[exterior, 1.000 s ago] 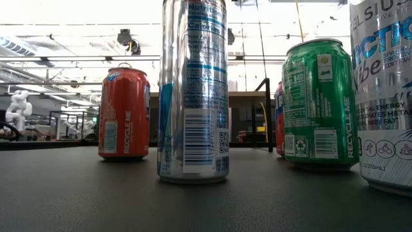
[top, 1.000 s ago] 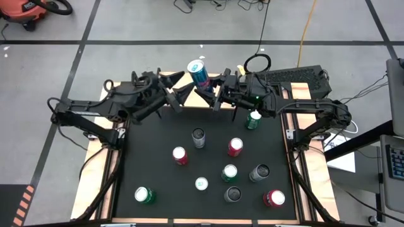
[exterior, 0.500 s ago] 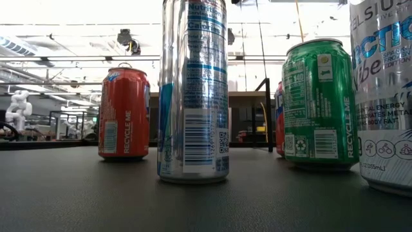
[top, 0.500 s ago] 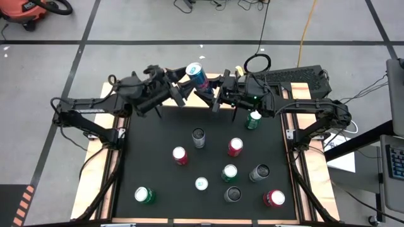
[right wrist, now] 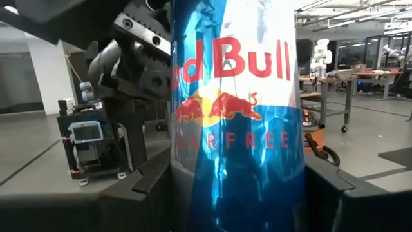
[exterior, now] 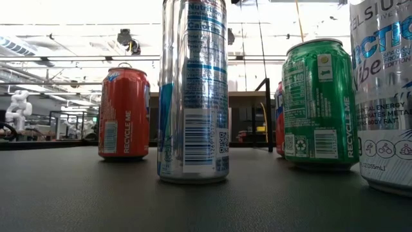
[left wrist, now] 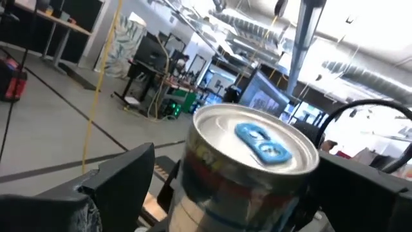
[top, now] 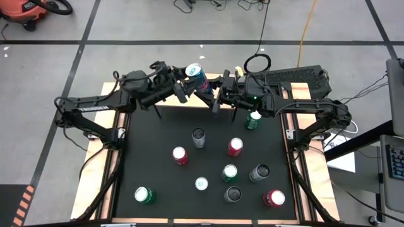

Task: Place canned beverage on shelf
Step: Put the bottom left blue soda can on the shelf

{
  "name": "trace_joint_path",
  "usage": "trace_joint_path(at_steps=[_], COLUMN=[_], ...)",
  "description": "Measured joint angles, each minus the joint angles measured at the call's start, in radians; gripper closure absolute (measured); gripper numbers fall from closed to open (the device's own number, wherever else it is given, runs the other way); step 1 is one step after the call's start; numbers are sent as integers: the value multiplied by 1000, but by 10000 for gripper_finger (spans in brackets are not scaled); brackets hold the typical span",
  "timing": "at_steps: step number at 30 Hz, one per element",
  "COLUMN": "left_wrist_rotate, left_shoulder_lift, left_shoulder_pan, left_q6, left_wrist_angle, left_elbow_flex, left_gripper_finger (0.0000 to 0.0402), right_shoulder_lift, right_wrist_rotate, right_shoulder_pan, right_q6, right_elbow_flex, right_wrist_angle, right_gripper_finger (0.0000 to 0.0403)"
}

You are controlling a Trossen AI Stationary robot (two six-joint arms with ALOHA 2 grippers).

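Observation:
A blue and silver Red Bull can [top: 198, 75] is held tilted in the air above the table's far edge, its top toward the far left. My right gripper [top: 210, 94] is shut on it, coming from the right. My left gripper [top: 184, 85] is open, coming from the left. Its two fingers [left wrist: 125, 177] stand on either side of the can's upper part [left wrist: 248, 161]; I cannot tell whether they touch it. The light-wood shelf [exterior: 248, 96] on black legs shows behind the cans in the low view. My right gripper pinches the can's body [right wrist: 235, 180] between its two fingers [right wrist: 151, 187], one on each side. It comes roughly level from the table's right side, with the fingers across the can. The can is lifted clear and tilted.
Several cans stand on the black tabletop: a green one [top: 254, 118] under the right arm, a dark one [top: 198, 135], red ones [top: 235, 146] [top: 180, 155], and more toward the near edge [top: 144, 195] [top: 273, 198].
My left gripper has moved toward the table's right, up to the held can, so that its fingers now stand on either side of the can's top end. My right gripper and the can have kept nearly still.

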Motion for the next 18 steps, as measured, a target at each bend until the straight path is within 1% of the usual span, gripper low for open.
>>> trace_joint_path(at_steps=[7, 9, 14, 18], left_wrist_rotate=[7, 12, 24, 24], left_shoulder_lift=[0, 2, 1, 3], left_shoulder_pan=[1, 1, 1, 1], left_q6=[1, 4, 5, 7], left_wrist_angle=[57, 51, 33, 6], left_elbow_flex=[0, 0, 0, 0], left_gripper_finger=[9, 21, 64, 81], right_shoulder_lift=[0, 0, 0, 0], right_wrist_rotate=[-1, -1, -1, -1], right_shoulder_pan=[0, 0, 0, 0], right_q6=[27, 28, 27, 28], right_elbow_flex=[0, 0, 0, 0], right_wrist_angle=[0, 1, 1, 0], right_gripper_finger=[186, 186, 186, 186])
